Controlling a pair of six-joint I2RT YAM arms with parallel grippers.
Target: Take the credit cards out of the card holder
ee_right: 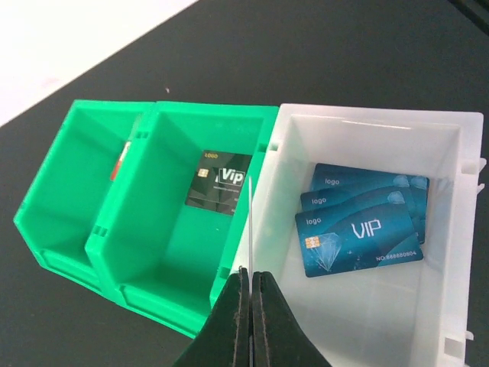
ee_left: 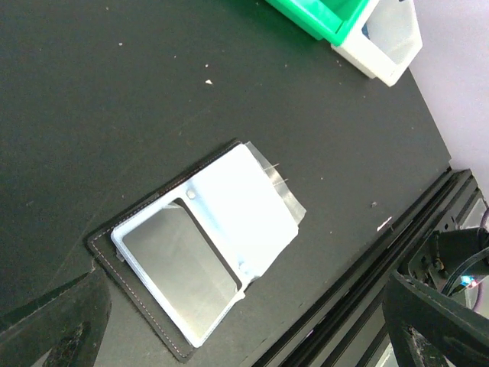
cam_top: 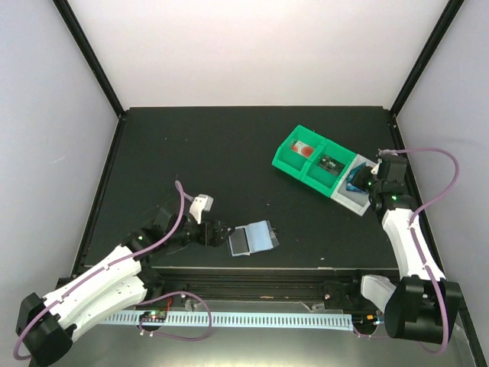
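The card holder lies open on the black table near the front edge. In the left wrist view the card holder shows two pale panels with a dark stitched edge and no card showing in them. My left gripper stands open just left of it, its fingers wide apart and holding nothing. Three blue credit cards lie stacked in the white bin. My right gripper is shut on another credit card, seen edge-on, above the wall between the white bin and the green one.
A green two-compartment tray joins the white bin at the back right. A dark green card lies in the middle compartment and a red item in the left one. A grooved rail runs along the front edge.
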